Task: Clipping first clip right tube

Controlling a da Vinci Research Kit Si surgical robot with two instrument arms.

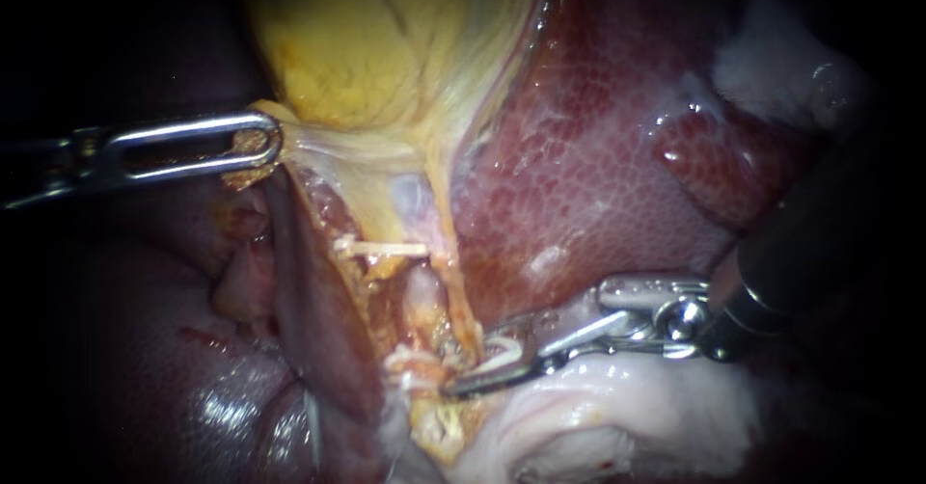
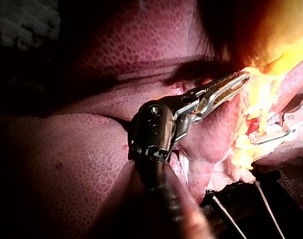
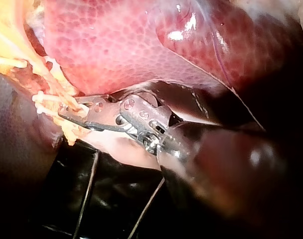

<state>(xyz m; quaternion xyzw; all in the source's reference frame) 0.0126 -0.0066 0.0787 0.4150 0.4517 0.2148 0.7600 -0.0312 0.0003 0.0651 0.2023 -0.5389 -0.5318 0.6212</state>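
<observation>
The left instrument (image 1: 253,143) is coming in from the left edge of the endoscope view. Its jaws are clenching the pale lower edge of the yellow gallbladder (image 1: 386,40) in the upper middle of the frame. The dark red liver (image 1: 598,156) is filling the right half.

The right instrument (image 1: 482,361) is entering from the lower right, and its jaws are standing a little apart, grasping a white clip (image 1: 500,351) between them. They are sitting at the lower end of the right tube (image 1: 455,282), a thin pale strand running down the centre of the frame. Whether the clip is pressing the tube cannot be told. Another white clip (image 1: 381,249) is lying crosswise just left of that tube, higher up.

In the right wrist view, pale strands are touching the tip of the right instrument (image 3: 67,113).
</observation>
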